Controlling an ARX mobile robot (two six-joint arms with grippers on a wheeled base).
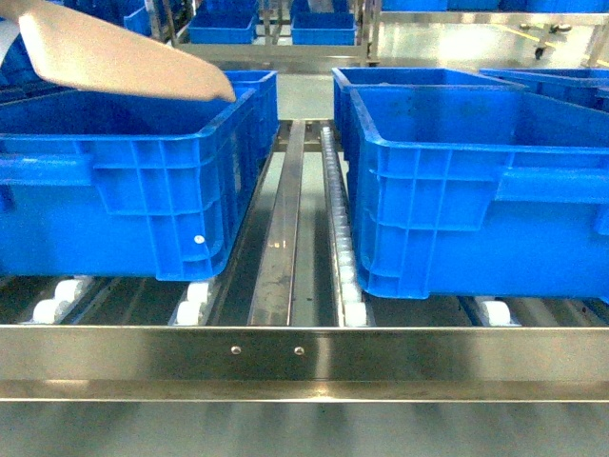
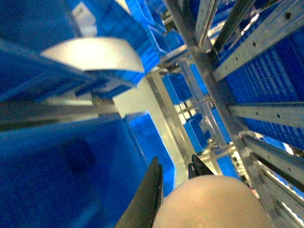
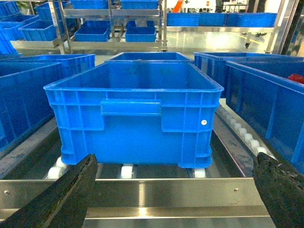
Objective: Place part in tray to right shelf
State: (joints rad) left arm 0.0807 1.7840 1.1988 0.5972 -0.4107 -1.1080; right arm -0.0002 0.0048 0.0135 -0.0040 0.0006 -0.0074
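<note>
Nearest you: the right shelf (image 1: 304,352) shows its plain steel front rail. Behind the rail, white roller tracks (image 1: 338,219) run back between the left crate (image 1: 124,181) and the right crate (image 1: 476,190).

Right gripper (image 3: 171,190): jaws spread wide and empty, low at the front rail, facing a blue crate.

Left gripper (image 2: 175,164): this wrist view is blurred. Two dark fingers flank the beige piece, so I judge them clamped on the part (image 1: 105,52), since nothing else carries it.

Part position: aloft over the back left corner of the left crate. It is tilted, just above the crate's rear rim. I cannot tell whether it touches the rim.

The part: visible in the head and left wrist views. It is out of the crate. It is between the left gripper's fingers.

Step in hand, as I judge it: the part is carried at the shelf and poised over the left crate.

Next move: confirm where the rim is before you tip or lower further. Keep the grip firm and clear the crate rim.
</note>
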